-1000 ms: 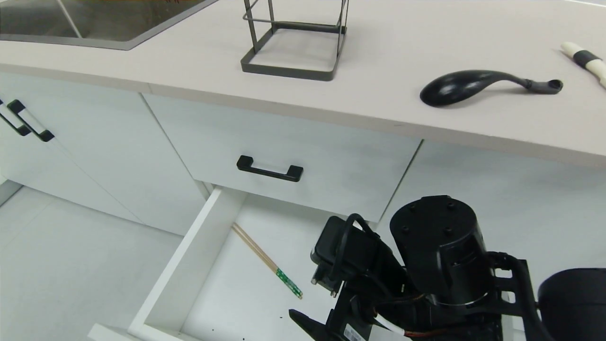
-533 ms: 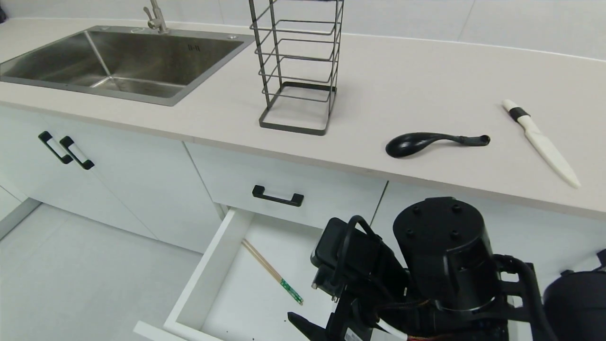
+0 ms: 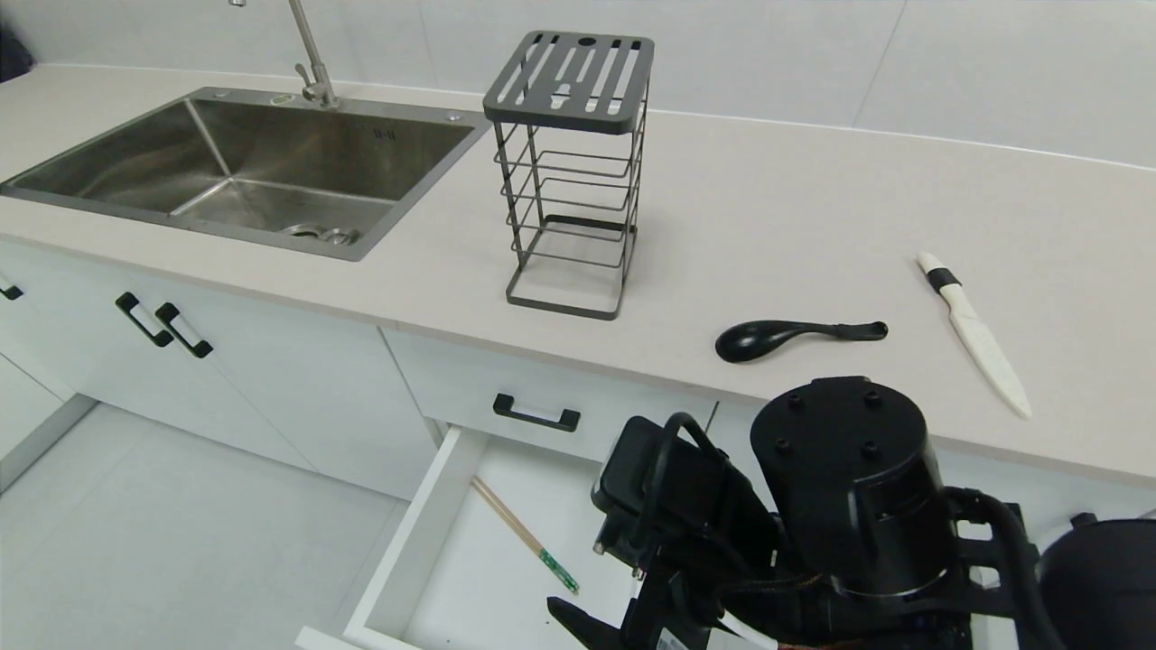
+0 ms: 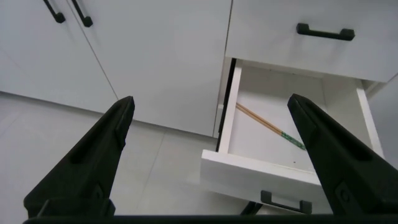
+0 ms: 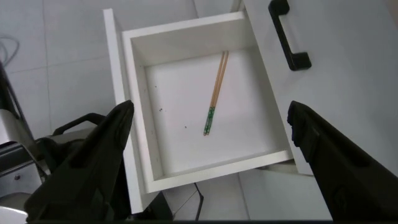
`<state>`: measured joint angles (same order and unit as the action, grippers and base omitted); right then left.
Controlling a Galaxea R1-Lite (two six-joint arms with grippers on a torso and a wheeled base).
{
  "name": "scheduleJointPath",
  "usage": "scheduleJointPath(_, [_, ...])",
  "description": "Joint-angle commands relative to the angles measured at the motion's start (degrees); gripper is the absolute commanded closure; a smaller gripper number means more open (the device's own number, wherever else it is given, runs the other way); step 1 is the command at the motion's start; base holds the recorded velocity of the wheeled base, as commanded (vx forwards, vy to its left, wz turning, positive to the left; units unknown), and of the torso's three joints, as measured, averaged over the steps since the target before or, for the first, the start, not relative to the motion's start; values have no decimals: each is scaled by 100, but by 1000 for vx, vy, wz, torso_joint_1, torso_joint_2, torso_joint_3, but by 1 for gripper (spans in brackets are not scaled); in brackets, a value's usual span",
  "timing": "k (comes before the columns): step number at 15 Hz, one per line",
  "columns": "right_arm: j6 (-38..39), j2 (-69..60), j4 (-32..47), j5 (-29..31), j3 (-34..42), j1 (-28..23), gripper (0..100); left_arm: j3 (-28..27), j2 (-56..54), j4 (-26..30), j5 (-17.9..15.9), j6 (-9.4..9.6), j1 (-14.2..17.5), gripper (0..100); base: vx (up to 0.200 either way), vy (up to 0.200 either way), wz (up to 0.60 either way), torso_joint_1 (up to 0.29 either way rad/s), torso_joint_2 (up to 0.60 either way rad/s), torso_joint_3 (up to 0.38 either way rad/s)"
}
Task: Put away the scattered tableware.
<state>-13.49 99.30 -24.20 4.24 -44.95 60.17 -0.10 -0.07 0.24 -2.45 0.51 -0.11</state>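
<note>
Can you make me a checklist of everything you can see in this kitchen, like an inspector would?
Surface: pale counter, looks clean.
Job's things: black spoon and white knife lie apart on the counter; chopsticks lie in the open drawer.
Clutter: a wire rack stands upright on the counter, nothing in it.
Grippers: left gripper open and holding nothing, near the drawer; right gripper open and holding nothing, above the drawer.
Cables: nothing seen on the counter or in the drawer.
Surroundings: sink with a tap, white cabinets with black handles, pale tiled floor.
</note>
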Motion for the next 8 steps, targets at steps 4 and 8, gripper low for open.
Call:
scheduleJointPath(4, [5,10,3,-2,3,-6,0,1,7,2,-1,2,-7,0,0,0,0,278,-520,-245])
scheduleJointPath(8, [31,19,38,-29,-14,-32,0,1,7,2,-1,2,-7,0,0,0,0,283,-546,-264])
